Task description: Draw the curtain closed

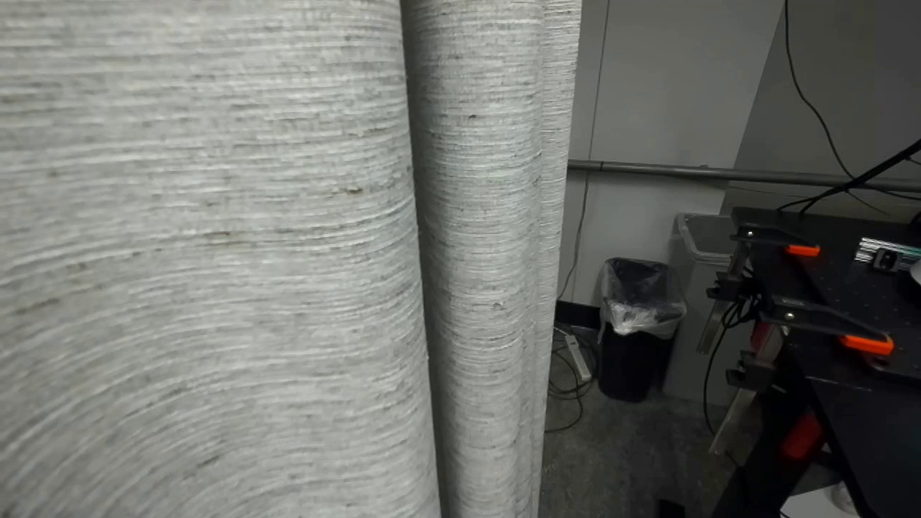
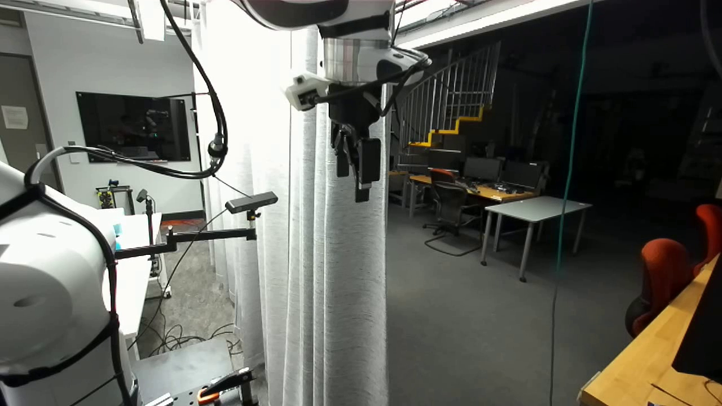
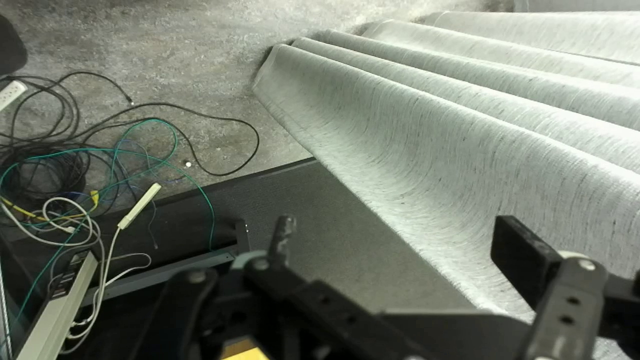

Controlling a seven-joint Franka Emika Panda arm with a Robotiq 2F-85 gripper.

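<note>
Dim floor [image 2: 451,327], in an exterior view, spreads right of the curtain [image 2: 355,293], whose free edge [image 3: 387,206] hangs near the tool [image 3: 400,245], spread wide and holding nothing. Lining up a grasp seems the step; next, likely pinch that edge and pull.

One curtain [image 2: 356,293]. One robot arm [image 2: 53,270] with two fingers [image 3: 522,257]. In an exterior view, two bins [image 1: 632,367] and two orange-tipped clamps [image 1: 820,316]. In an exterior view, two red chairs [image 2: 665,276] near the right edge, one staircase [image 2: 444,132], one wall screen [image 2: 132,127].
</note>
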